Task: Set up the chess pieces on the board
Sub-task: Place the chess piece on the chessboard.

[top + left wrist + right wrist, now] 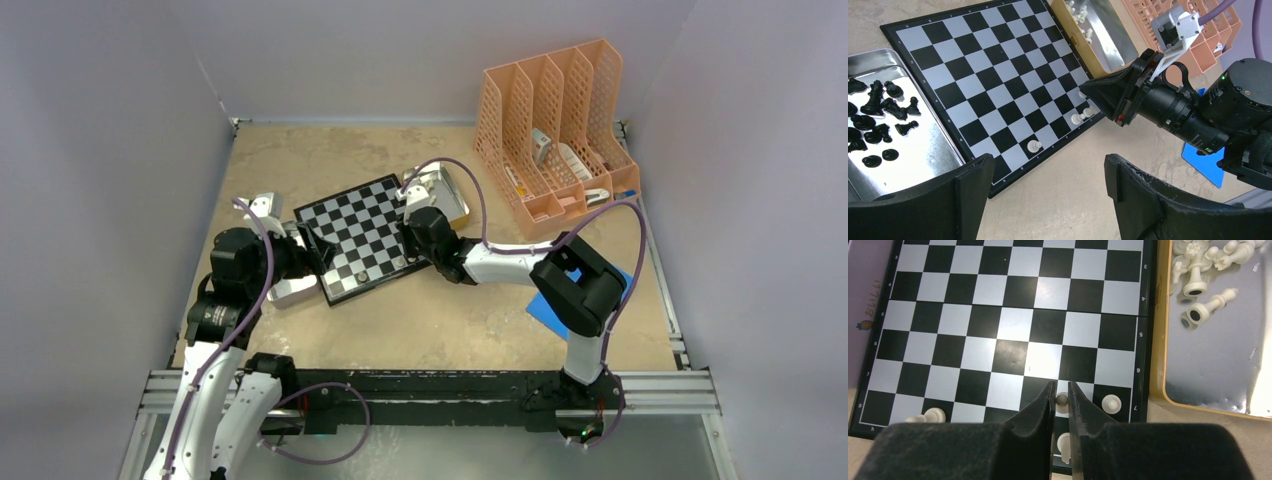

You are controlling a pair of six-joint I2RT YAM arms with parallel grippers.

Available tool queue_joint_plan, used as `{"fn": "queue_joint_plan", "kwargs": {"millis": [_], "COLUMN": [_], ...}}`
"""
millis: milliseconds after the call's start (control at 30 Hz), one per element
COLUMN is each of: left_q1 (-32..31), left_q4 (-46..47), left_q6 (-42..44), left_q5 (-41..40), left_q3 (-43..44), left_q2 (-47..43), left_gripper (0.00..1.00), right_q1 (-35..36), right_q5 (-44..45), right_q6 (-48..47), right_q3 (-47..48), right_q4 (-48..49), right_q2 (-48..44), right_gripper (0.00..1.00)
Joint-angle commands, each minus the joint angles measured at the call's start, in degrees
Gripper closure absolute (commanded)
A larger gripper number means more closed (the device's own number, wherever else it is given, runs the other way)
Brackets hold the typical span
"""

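Note:
The board (360,235) lies tilted mid-table. My right gripper (1061,390) reaches over its near right corner, opening at a pale pawn (1062,400) that stands on a white square. Other pale pieces stand close by: a pawn (1111,402), one under the fingers (1064,442), and one further left (933,415). My left gripper (1048,162) hangs open and empty above the board's (998,65) near left corner and the bare table. Black pieces (878,120) lie in a metal tray (923,150). Loose pale pieces (1198,270) lie in another tray (1218,355).
An orange file rack (555,130) stands at the back right. A blue flat object (545,305) lies under the right arm's elbow. The metal rail (430,390) runs along the near edge. Grey walls close the left, back and right sides.

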Motion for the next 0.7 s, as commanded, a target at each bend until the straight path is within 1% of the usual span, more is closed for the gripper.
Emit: {"fn": "queue_joint_plan", "kwargs": {"millis": [0,667], "left_q1": [-0.16,-0.16], "left_q4": [1.14,1.13], "left_q6": [-0.54,-0.54], "left_q5": [-0.49,-0.6], "left_q3": [0.55,0.55], "left_q2": [-0.23,-0.18], "left_gripper": [0.19,0.19], "right_q1": [0.19,0.16], "right_q5": [1.06,4.58], "right_q6": [0.8,-0.13], "right_q3": [0.16,2.6], "right_q4": [2.1,0.07], "right_q2": [-0.07,3.27], "right_gripper": [0.83,0.8]}}
